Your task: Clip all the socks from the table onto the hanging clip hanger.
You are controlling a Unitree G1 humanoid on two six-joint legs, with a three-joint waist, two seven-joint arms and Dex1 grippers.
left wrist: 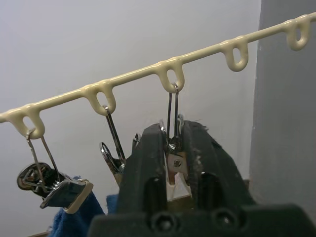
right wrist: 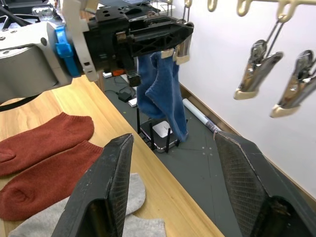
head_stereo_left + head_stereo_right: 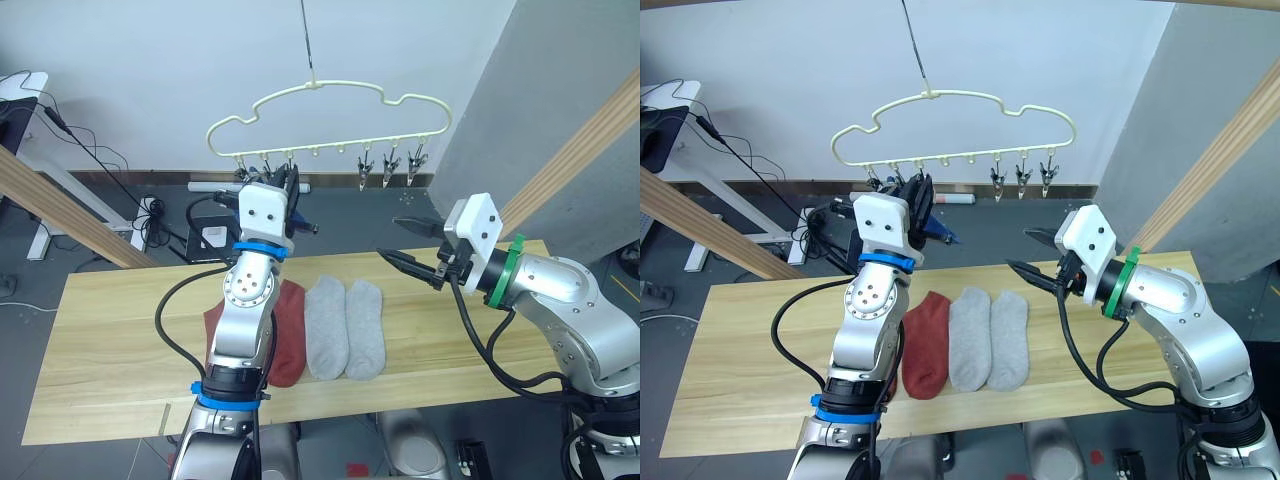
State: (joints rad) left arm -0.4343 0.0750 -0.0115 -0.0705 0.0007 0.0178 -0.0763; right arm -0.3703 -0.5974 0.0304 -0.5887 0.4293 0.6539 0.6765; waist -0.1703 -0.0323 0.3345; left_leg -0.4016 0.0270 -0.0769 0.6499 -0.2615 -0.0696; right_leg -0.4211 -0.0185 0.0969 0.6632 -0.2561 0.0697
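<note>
The left gripper (image 1: 173, 148) pinches a clip (image 1: 174, 163) up on the clip hanger (image 3: 330, 95); the right gripper (image 3: 408, 243), fingers wide and empty, hovers nearer the grey socks (image 3: 345, 325) lying lengthwise across the worktop (image 3: 110, 330) below.

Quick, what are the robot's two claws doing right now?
Left gripper: shut on a clip of the hanger.
Right gripper: open, holding nothing.

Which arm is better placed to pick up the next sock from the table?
Right. The right tool is open and free near the grey socks; the left tool is shut on a clip at the hanger.
</note>
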